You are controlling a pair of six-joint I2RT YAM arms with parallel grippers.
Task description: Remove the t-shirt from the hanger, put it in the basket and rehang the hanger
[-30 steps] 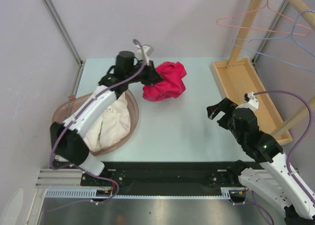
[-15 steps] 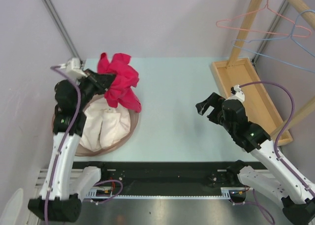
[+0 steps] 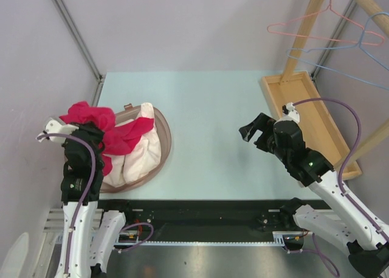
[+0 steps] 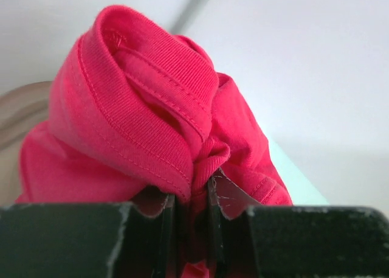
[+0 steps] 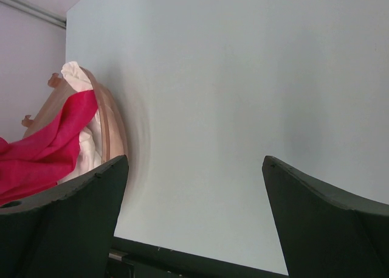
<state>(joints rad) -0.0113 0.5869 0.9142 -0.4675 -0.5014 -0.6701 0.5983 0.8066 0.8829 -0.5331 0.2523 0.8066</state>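
My left gripper [image 3: 91, 132] is shut on a bunched red t-shirt [image 3: 103, 129] and holds it over the left side of a round brown basket [image 3: 159, 155]. In the left wrist view the t-shirt [image 4: 140, 120] is pinched between the fingertips [image 4: 226, 199]. Part of it trails over white cloth [image 3: 143, 150] in the basket. My right gripper [image 3: 250, 131] is open and empty above the table, right of centre. Two wire hangers [image 3: 331, 31] hang bare on the wooden rack at the top right.
A wooden tray [image 3: 307, 117] lies along the table's right side beside the rack's post [image 3: 304, 28]. The basket [image 5: 112, 132] with red and white cloth shows at the left of the right wrist view. Grey walls close the back and left.
My left arm has swung from the table's far middle back to the near left, carrying the red t-shirt over the basket. My right gripper has shifted slightly left.
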